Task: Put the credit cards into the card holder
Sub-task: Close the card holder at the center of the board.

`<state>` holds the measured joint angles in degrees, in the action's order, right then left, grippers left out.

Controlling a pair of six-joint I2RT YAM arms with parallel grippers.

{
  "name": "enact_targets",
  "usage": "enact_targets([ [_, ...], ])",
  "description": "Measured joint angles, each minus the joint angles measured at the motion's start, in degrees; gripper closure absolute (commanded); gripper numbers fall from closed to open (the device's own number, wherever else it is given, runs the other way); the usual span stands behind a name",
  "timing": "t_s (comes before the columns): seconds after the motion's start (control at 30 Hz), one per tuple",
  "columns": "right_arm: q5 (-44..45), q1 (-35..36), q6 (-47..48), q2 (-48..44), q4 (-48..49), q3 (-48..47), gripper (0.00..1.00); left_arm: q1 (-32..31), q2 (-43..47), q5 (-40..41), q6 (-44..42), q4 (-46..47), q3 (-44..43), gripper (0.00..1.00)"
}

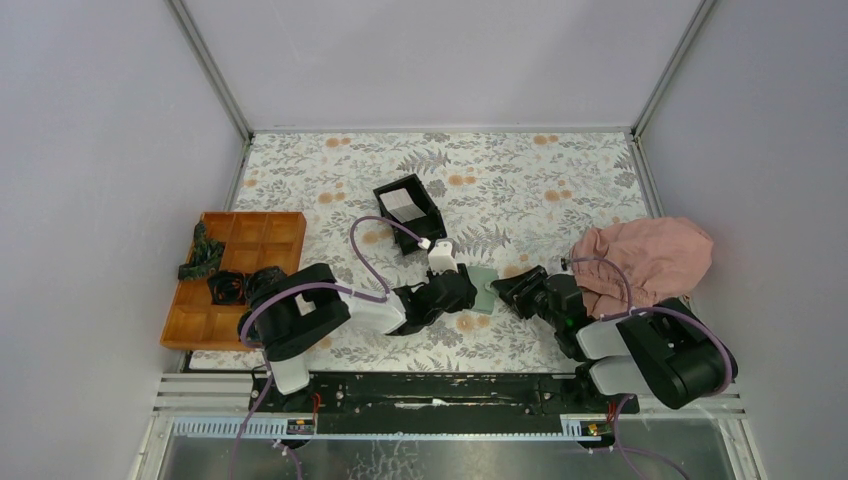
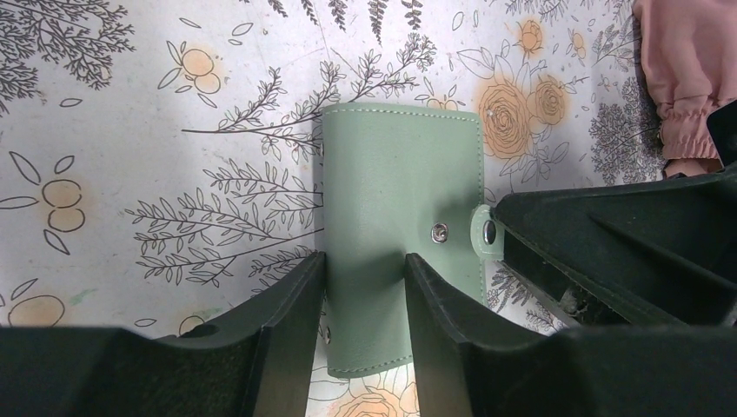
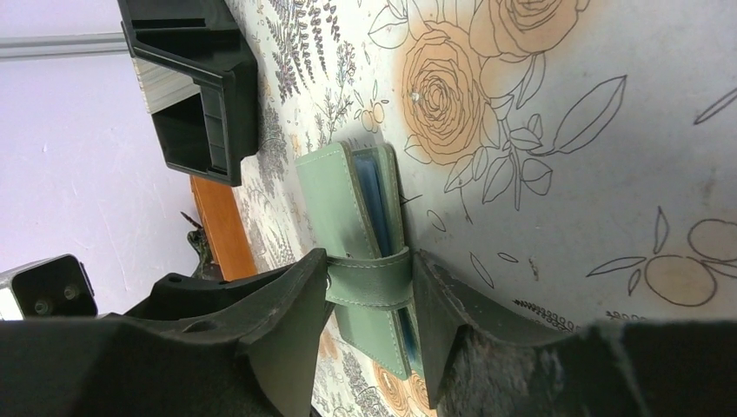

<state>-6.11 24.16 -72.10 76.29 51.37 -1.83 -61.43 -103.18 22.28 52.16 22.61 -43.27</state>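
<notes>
Near the desk's (image 1: pixel 560 170) near edge, my right fingers (image 3: pixel 287 321) straddle the sage-green folding wallet (image 2: pixel 395 165) at its strap; left fingers (image 2: pixel 287 339) parted over it.

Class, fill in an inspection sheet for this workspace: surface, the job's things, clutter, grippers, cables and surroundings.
Surface: floral-print table cover, lying flat.
Job's things: card holder is folded shut and lies flat between the arms, with its strap tab off the stud. The credit cards show as a pale patch inside the black box.
Clutter: orange compartment tray holding dark items; pink cloth.
Grippers: left gripper is open, its fingers over the holder's near end. The right gripper flanks the strap; grip unclear.
Cables: purple cables loop along both arms.
Surroundings: pale walls on three sides.
</notes>
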Motion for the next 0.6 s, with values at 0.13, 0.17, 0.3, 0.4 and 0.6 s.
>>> enact_targets([
  [0.13, -0.17, 0.0, -0.39, 1.84, 2.14, 0.0, 0.52, 0.04, 0.0, -0.04, -0.02, 0.0, 0.0, 0.54],
  [0.17, -0.26, 0.02, -0.46, 2.12, 2.47, 0.0, 0.52, 0.04, 0.0, -0.04, 0.0, 0.0, 0.0, 0.53],
  [0.3, -0.5, 0.13, -0.42, 2.58, 2.97, -0.09, 0.52, 0.09, 0.0, -0.09, -0.02, -0.02, -0.02, 0.54],
  [0.4, -0.59, 0.28, -0.07, 2.6, 2.34, -0.59, 0.52, 0.11, 0.0, -0.11, -0.02, -0.04, -0.02, 0.54],
  [0.6, -0.66, 0.63, 0.48, 3.1, 1.62, -1.53, 0.52, 0.15, 0.0, -0.24, -0.02, -0.11, -0.09, 0.54],
])
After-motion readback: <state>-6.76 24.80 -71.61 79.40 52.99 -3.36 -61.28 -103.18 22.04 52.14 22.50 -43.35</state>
